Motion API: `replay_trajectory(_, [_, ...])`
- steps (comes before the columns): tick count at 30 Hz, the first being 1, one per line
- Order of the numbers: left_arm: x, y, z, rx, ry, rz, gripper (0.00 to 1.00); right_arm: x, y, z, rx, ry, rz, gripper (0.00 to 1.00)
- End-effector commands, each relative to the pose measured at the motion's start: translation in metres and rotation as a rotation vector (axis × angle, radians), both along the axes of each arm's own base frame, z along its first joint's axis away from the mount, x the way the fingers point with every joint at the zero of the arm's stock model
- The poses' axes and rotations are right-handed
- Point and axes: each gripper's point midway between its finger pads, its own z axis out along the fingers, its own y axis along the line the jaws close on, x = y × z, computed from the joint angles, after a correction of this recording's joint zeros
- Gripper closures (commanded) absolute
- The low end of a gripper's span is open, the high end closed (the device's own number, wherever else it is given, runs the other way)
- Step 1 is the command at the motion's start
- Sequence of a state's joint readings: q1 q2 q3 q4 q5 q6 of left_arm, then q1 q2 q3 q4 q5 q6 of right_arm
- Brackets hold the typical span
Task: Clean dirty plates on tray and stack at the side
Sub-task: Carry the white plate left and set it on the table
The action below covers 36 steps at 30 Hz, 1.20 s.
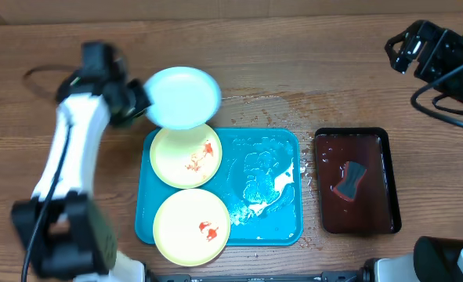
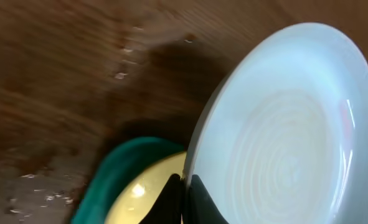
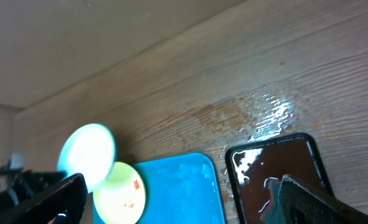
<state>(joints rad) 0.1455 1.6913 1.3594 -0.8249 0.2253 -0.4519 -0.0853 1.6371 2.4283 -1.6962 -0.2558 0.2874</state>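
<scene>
L gripper clamped on rim of pale blue-white plate, held tilted at 11 o'clock of turquoise tray, overlapping its corner. On tray's 9 o'clock side: far yellow plate and near yellow plate, both w/ red smears. Brown tray w/ sponge at tray's 3 o'clock. R gripper jaws wide apart, empty, at 1 o'clock, well apart.

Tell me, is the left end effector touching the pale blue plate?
Touching. The left wrist view shows the left end effector clamped on the rim of the pale blue plate.
</scene>
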Motion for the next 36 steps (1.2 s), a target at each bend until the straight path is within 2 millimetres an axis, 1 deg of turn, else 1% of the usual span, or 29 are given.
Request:
replay_trajectory(1, [-0.036, 0.042, 0.005, -0.055, -0.039, 0.171, 0.96, 0.001, 0.003, 0.001, 0.018, -0.003, 0.016, 0.0])
replay_trajectory(4, [-0.067, 0.087, -0.012, -0.073, -0.017, 0.33, 0.96, 0.0, 0.005, 0.001, 0.026, -0.005, 0.03, 0.0])
replay_trajectory(6, [-0.091, 0.119, -0.027, -0.092, 0.016, 0.459, 0.95, 0.0, 0.01, 0.002, 0.033, -0.013, 0.065, 0.0])
replay_trajectory(7, [-0.101, 0.132, -0.035, -0.103, 0.03, 0.51, 0.95, -0.001, 0.012, 0.003, 0.04, -0.014, 0.073, 0.0])
replay_trajectory(10, [-0.121, 0.158, -0.05, -0.131, 0.035, 0.61, 0.96, -0.001, 0.013, 0.003, 0.046, -0.014, 0.079, 0.0])
replay_trajectory(12, [-0.128, 0.172, -0.055, -0.118, 0.018, 0.643, 0.96, -0.001, 0.014, 0.004, 0.051, -0.015, 0.084, 0.0])
replay_trajectory(13, [-0.128, 0.177, -0.055, -0.105, 0.005, 0.642, 0.96, -0.001, 0.016, 0.004, 0.057, -0.016, 0.09, 0.0])
replay_trajectory(16, [-0.118, 0.184, -0.053, -0.081, -0.038, 0.631, 0.96, -0.002, 0.018, 0.005, 0.065, -0.017, 0.096, 0.0])
replay_trajectory(19, [-0.107, 0.182, -0.059, -0.052, -0.043, 0.587, 0.96, -0.002, 0.018, 0.005, 0.065, -0.017, 0.096, 0.0])
replay_trajectory(23, [-0.112, 0.179, -0.085, 0.009, 0.063, 0.586, 0.96, -0.002, 0.018, 0.005, 0.065, -0.017, 0.096, 0.0])
replay_trajectory(25, [-0.116, 0.174, -0.105, -0.001, 0.131, 0.588, 0.96, -0.002, 0.018, 0.005, 0.065, -0.017, 0.096, 0.0])
replay_trajectory(28, [-0.12, 0.177, -0.116, 0.006, 0.166, 0.606, 0.96, -0.002, 0.018, 0.005, 0.065, -0.017, 0.096, 0.0])
replay_trajectory(32, [-0.125, 0.181, -0.122, 0.036, 0.196, 0.609, 0.96, -0.002, 0.018, 0.005, 0.065, -0.017, 0.097, 0.0])
replay_trajectory(33, [-0.125, 0.18, -0.123, 0.036, 0.2, 0.607, 0.94, -0.002, 0.017, 0.004, 0.065, -0.017, 0.096, 0.0])
replay_trajectory(34, [-0.126, 0.18, -0.123, 0.034, 0.202, 0.606, 0.81, -0.002, 0.018, 0.005, 0.065, -0.017, 0.097, 0.0])
replay_trajectory(35, [-0.125, 0.179, -0.122, 0.029, 0.199, 0.604, 0.65, -0.002, 0.018, 0.005, 0.065, -0.017, 0.097, 0.0])
replay_trajectory(36, [-0.124, 0.178, -0.122, 0.024, 0.197, 0.602, 0.55, -0.002, 0.017, 0.005, 0.064, -0.017, 0.096, 0.0])
